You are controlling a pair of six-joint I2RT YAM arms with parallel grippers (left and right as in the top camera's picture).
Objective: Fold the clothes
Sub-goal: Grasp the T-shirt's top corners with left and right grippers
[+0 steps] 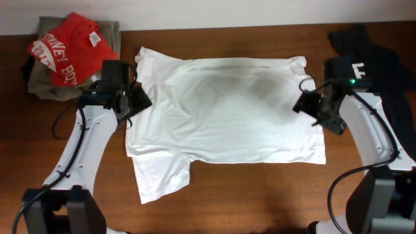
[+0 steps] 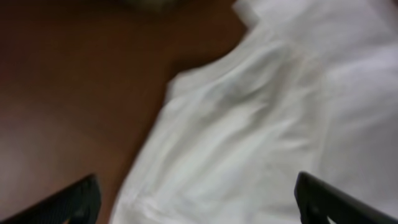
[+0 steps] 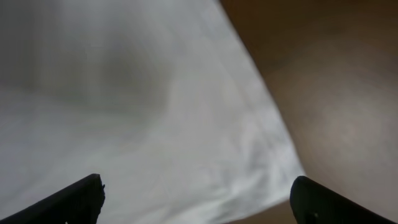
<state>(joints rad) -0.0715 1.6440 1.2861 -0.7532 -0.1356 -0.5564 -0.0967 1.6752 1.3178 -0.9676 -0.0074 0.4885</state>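
White T-shirt (image 1: 227,110) spread flat; left gripper (image 1: 138,101) at its 9 o'clock edge, right gripper (image 1: 301,104) at 3, both wide open, empty, likely poised to pinch.

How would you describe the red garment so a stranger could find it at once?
Start at the wooden table and look to its far left corner. There the red shirt sits on top of an olive-grey garment. It alone is bright red with white lettering, unlike the plain white T-shirt spread mid-table and the black shirt at far right.
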